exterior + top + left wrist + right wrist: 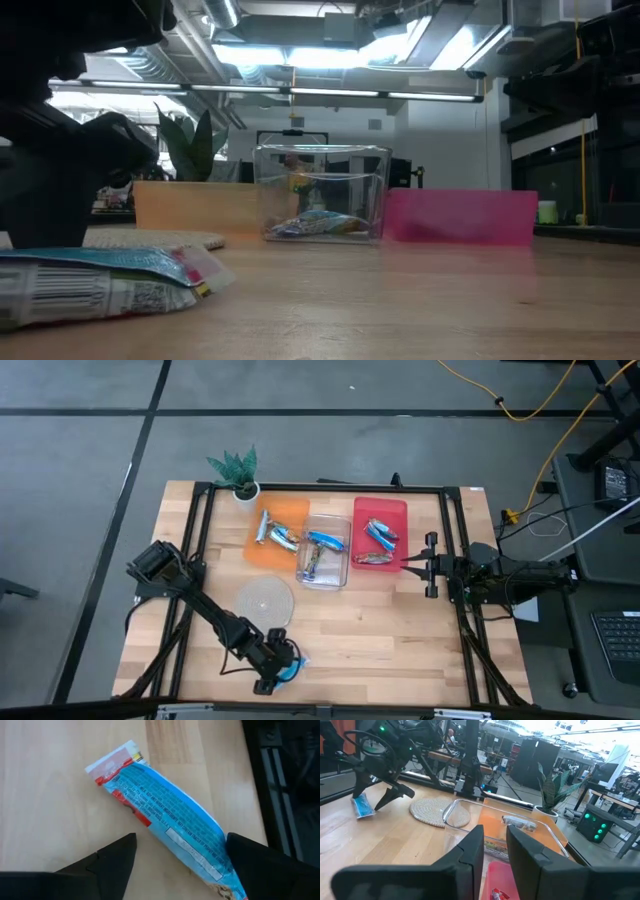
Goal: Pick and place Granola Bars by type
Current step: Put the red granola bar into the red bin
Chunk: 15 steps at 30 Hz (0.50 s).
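Down at the near edge, the left gripper spreads its fingers around one blue granola bar. Three bins hold bars. The right gripper, nearly closed, waits right.

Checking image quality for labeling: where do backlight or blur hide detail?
Low view: bright ceiling lights leave the left arm a dark silhouette, and the near bar is soft. Left wrist view: the bar is sharp, between the open left hand.
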### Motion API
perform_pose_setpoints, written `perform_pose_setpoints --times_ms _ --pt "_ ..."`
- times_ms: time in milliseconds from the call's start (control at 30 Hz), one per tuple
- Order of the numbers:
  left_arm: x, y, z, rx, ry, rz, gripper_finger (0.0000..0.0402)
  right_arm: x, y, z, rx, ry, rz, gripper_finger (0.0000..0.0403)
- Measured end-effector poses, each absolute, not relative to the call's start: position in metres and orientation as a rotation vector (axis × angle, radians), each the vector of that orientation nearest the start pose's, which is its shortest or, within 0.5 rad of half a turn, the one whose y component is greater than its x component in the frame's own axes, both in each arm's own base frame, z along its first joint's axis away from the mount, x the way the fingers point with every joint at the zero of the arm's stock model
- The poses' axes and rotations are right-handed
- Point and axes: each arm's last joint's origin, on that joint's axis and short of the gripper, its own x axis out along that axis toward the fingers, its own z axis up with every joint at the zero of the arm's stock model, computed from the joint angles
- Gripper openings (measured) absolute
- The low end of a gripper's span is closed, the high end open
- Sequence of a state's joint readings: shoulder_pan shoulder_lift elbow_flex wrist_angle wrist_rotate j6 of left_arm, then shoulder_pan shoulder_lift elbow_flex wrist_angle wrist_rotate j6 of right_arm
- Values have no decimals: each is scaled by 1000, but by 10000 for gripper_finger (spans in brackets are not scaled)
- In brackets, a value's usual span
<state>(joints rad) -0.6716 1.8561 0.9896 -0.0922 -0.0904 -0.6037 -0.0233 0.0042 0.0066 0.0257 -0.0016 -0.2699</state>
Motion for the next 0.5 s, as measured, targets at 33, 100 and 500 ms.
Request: perform_pose_setpoints --times_ms 33,100,500 --pt "279 -218 130 -185 1018 -236 295 97 -2 168 -270 -25 -25 87" --pt "278 -218 129 -181 1025 -230 275 97 -2 168 -270 -25 -25 87" --pt "278 -215 128 -176 1048 -224 123 97 -2 168 -270 -25 -26 87"
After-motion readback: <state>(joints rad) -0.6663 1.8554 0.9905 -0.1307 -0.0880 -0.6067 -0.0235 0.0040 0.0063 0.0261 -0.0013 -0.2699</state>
